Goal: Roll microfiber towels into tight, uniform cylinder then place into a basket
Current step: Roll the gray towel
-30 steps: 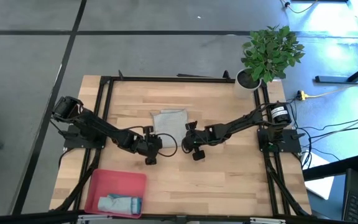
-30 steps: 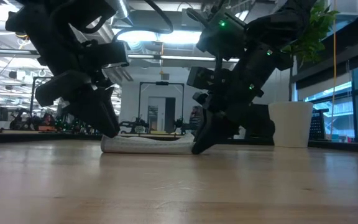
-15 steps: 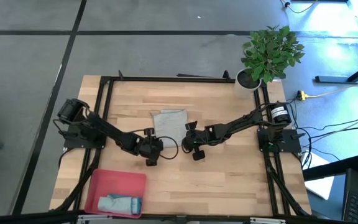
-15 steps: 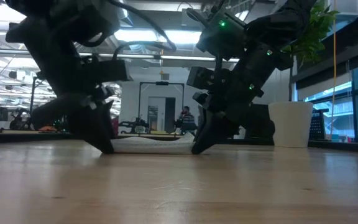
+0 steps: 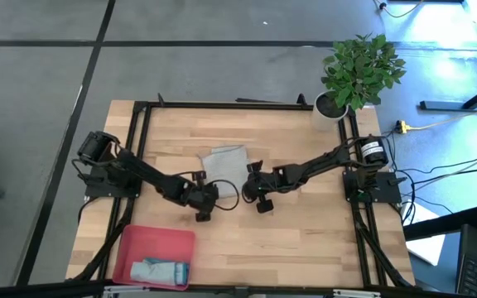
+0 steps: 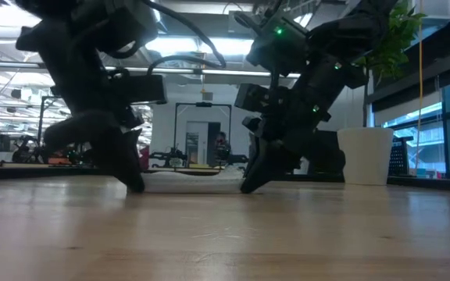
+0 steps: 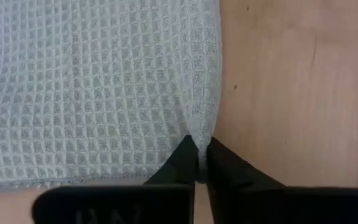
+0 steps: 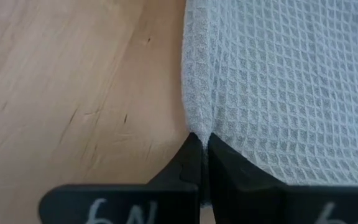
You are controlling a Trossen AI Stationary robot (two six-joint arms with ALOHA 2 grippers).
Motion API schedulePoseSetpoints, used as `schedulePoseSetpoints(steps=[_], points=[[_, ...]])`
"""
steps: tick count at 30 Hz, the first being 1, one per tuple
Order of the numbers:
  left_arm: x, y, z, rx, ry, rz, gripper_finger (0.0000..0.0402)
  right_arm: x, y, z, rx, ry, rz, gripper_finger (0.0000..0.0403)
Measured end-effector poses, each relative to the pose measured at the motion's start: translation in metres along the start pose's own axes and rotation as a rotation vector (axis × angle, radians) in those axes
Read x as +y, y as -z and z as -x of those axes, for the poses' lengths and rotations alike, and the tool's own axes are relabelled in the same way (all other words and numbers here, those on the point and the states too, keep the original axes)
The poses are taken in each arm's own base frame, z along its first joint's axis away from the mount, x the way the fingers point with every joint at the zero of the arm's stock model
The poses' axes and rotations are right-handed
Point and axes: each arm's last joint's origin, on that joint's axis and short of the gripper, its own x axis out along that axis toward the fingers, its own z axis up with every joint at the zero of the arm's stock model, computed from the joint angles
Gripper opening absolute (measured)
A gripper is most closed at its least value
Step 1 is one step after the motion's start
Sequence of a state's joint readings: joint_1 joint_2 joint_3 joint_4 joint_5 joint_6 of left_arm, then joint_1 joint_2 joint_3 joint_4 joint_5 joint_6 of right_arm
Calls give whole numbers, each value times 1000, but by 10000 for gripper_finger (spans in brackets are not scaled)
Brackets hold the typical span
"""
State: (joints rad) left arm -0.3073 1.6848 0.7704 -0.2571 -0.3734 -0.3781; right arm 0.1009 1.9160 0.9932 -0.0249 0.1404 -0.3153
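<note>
A light grey waffle-weave towel (image 5: 224, 161) lies flat on the middle of the wooden table. My left gripper (image 5: 207, 190) is down at its near left corner and shut on the cloth (image 7: 104, 81). My right gripper (image 5: 252, 184) is down at its near right corner, also shut on the cloth (image 8: 278, 81). In the low view both grippers (image 6: 135, 184) (image 6: 248, 184) reach down to the table top. The pink-red tray (image 5: 135, 244) stands at the near left and holds a rolled pale blue-teal towel (image 5: 161, 271). My left gripper pinches a small pucker of the towel's cloth (image 7: 194, 127) between its two fingertips, close to a corner and beside the side edge. The fingers come from above, slanting from the table's left. The towel lies on the table. My right gripper pinches the towel's side edge (image 8: 194, 121) between its two fingertips. The fingers come from above, slanting from the table's right. The towel lies flat on the table beyond them.
A white plant pot (image 5: 331, 106) with a green plant stands at the far right corner and also shows in the low view (image 6: 363, 156). Black frame rails (image 5: 143, 124) run along the table's left, right and far sides. Bare wood (image 5: 288, 240) lies near and right of the tray.
My left gripper has gone down onto the towel's near left corner and a little toward the right. In the low view the towel's near edge looks about as thick now as a second ago. My right gripper has kept still.
</note>
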Motion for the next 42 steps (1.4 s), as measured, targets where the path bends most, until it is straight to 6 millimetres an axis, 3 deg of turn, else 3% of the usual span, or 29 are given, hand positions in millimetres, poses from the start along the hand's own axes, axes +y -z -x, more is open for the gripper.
schedulePoseSetpoints(steps=[6, 13, 24, 42], points=[[-8, -14, 13, 67, 73, -16, 3, 1, -5, 7, 25, -115, -52, 11], [-13, -34, 28, 85, 104, -33, 1, -4, -27, 21, 78, -190, -120, 13], [-5, -39, 38, 175, 48, -41, 0, -28, -56, 37, 55, -167, -178, 12], [-2, -42, 37, 170, 47, -32, 0, -78, -28, 7, 95, -115, -264, 12]])
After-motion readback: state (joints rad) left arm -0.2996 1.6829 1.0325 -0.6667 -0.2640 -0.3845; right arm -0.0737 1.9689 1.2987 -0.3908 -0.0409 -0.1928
